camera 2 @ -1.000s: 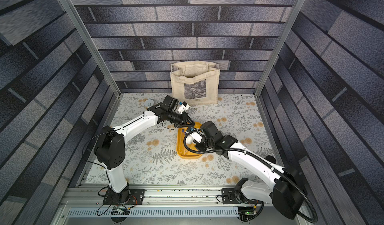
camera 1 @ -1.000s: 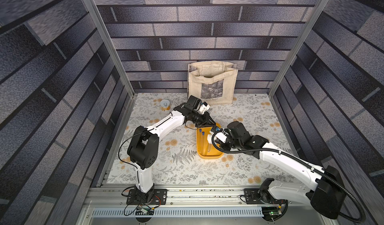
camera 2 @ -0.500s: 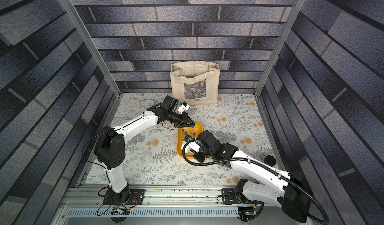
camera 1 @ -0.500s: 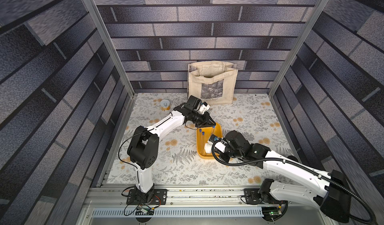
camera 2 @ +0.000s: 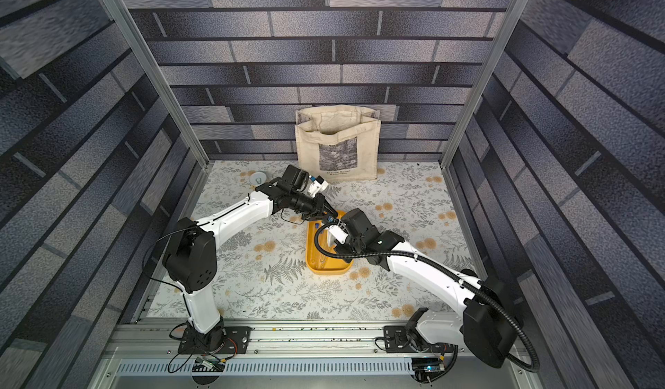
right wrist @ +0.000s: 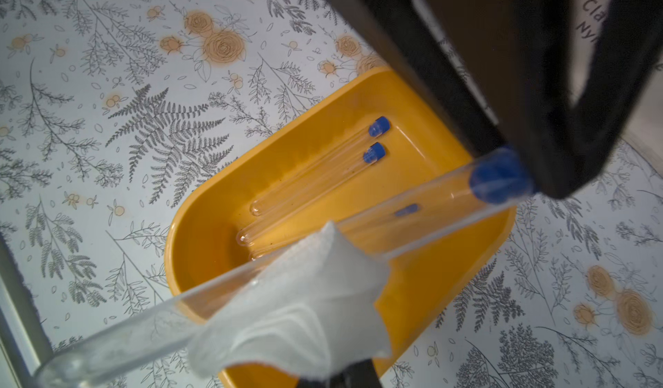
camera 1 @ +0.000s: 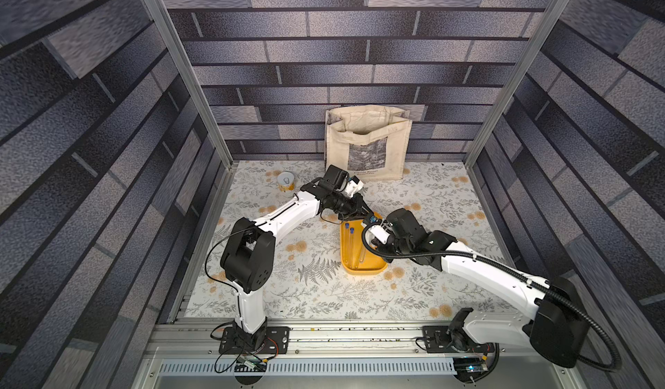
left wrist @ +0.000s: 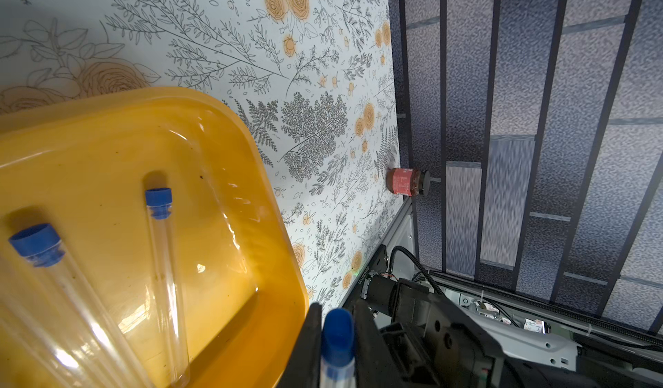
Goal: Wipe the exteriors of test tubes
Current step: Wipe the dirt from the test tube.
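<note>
held tube (right wrist: 412, 221): is hanging above the yellow tray (right wrist: 175, 260), with its blue-capped end clamped in the left gripper (left wrist: 337, 336).
cloth (right wrist: 297, 303): is lying against the tube's bare half, with the right gripper (right wrist: 337, 377) pinching it.
other tubes (right wrist: 315, 174): are lying side by side in the tray.
risk: one-ended grip is leaving a long lever; a hard wipe could be prying the tube loose or snapping it.
surface: floral sheet (right wrist: 107, 81) is looking flat and smooth.
room: brick-print walls (camera 1: 324, 45) are enclosing it; a tote bag (camera 1: 367, 142) is standing at the back.
</note>
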